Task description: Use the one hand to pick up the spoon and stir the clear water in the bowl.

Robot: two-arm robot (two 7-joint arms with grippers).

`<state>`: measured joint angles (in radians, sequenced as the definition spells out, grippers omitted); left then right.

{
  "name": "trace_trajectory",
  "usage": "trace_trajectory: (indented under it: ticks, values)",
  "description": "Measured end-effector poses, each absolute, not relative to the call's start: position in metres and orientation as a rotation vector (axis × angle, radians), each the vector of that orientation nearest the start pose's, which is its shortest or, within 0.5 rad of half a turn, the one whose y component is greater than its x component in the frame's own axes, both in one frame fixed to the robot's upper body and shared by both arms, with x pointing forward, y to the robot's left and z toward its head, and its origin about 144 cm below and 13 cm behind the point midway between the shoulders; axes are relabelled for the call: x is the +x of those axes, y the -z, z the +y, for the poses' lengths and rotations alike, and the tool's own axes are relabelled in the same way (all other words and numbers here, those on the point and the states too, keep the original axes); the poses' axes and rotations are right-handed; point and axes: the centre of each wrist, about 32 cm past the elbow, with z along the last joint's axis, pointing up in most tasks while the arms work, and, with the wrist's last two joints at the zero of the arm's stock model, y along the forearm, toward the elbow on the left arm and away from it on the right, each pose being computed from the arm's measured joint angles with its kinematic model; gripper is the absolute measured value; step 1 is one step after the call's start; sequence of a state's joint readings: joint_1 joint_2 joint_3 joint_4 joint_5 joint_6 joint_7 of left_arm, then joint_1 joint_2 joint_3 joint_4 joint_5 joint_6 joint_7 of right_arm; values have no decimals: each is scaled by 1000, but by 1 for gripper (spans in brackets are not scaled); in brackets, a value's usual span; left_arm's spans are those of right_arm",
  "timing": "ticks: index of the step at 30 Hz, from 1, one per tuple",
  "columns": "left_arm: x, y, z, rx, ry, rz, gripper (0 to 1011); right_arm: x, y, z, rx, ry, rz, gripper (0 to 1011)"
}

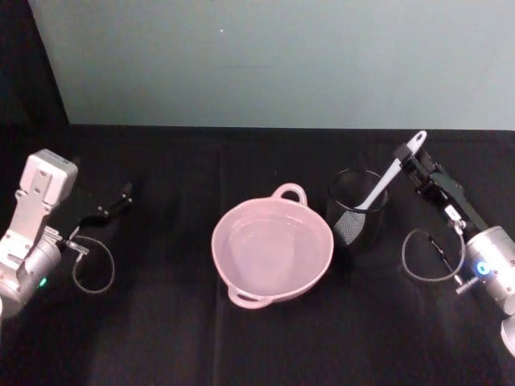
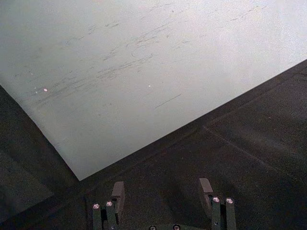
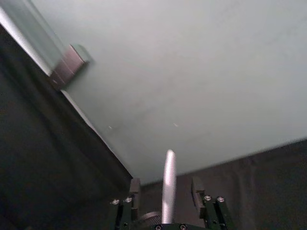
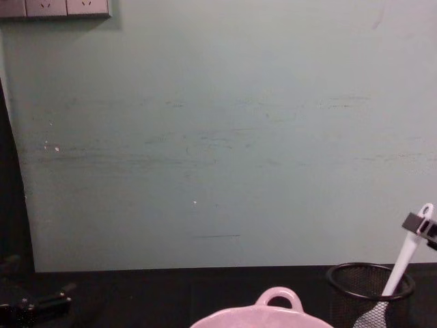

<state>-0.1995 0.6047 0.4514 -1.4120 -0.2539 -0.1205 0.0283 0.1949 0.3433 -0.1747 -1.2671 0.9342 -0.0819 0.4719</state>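
The pale pink bowl [image 1: 217, 241] holds clear water and sits mid-table; its looped handle [image 4: 278, 298] also shows in the chest view. The white spoon [image 1: 388, 179] leans in a black wire-mesh cup [image 1: 372, 231] right of the bowl, paddle head down, handle tilted up and to the right. My right gripper [image 1: 408, 163] is at the top of that handle. In the right wrist view the handle [image 3: 168, 191] stands between the open fingers [image 3: 135, 186] with a gap on each side. My left gripper [image 1: 122, 194] rests at the far left, open [image 2: 161, 191] and holding nothing.
A black cloth [image 1: 161, 322] covers the table and a pale green wall [image 1: 282, 56] closes off its far edge. The mesh cup [image 4: 355, 290] stands close to the bowl's right rim. Loose cable loops hang by both wrists.
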Motion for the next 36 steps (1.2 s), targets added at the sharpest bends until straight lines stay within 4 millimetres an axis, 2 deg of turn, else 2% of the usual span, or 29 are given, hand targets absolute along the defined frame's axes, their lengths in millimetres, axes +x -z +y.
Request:
trace_trajectory:
  ticks: [6,9,13,17,21,30,36]
  values:
    - [489,-1140,310,304,-1248,-285,1011,499,-1124,-313,373,1102,412,837]
    - [489,-1140,310,304,-1248,-285,1011,491,-1134,-318,298,1114,385,938]
    - [489,-1140,310,304,-1248,-285,1011,482,-1143,-325,220,1130,342,1002]
    - [489,-1140,310,304,-1248,-285,1011,471,-1153,-337,93,1179,248,1003]
    - [489,-1140,310,305,-1248,-285,1011,470,-1159,-343,-20,1218,129,1002]
    - [489,-1140,310,304,-1248,-285,1011,492,-1157,-346,-149,1235,-132,1002]
    - [489,-1140,310,304,-1248,-285,1011,499,-1150,-338,-273,1200,-156,1003]
